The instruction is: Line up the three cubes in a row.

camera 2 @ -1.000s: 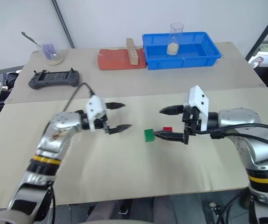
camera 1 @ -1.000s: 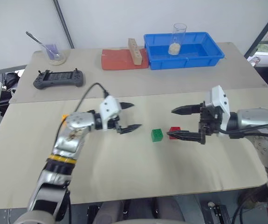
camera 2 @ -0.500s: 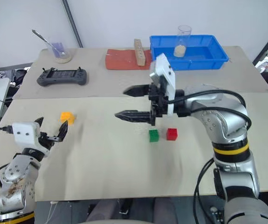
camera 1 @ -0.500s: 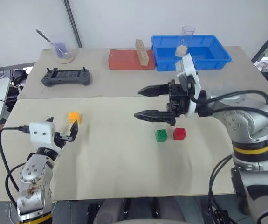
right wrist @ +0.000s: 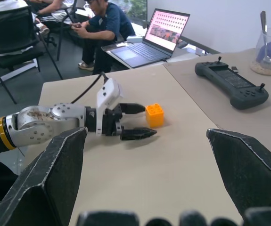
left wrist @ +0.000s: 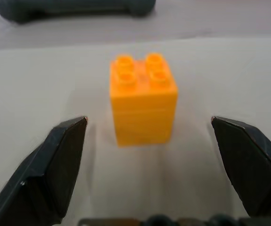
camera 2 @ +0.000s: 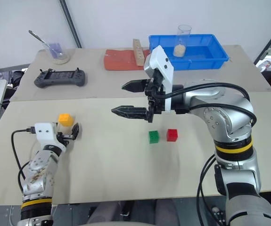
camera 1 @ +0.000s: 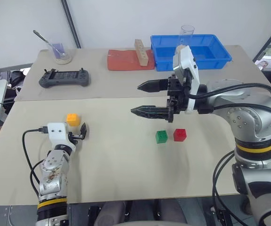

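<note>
Left wrist view puts the small orange-yellow plastic toy-brick cube with a studded top (left wrist: 143, 99) just ahead of the left gripper (left wrist: 149, 136), centred between two widely spread black fingers (left wrist: 62, 155), touching neither. Looks light, rigid and smooth-sided, so likely to skid or twist if pinched off-centre; best taken across two opposite flat side faces, low on the body, below the studs. Stands upright on the beige tabletop (camera 1: 126, 165), well apart from the other two. Seen from the head, the small green studded plastic cube (camera 1: 161, 136) and the small red studded plastic cube (camera 1: 180, 134) sit just beside each other with a narrow gap, below and slightly nearer the robot than the right gripper (camera 1: 147, 99), which hangs above the table, pointing toward the robot's left, fingers wide apart and holding nothing.
</note>
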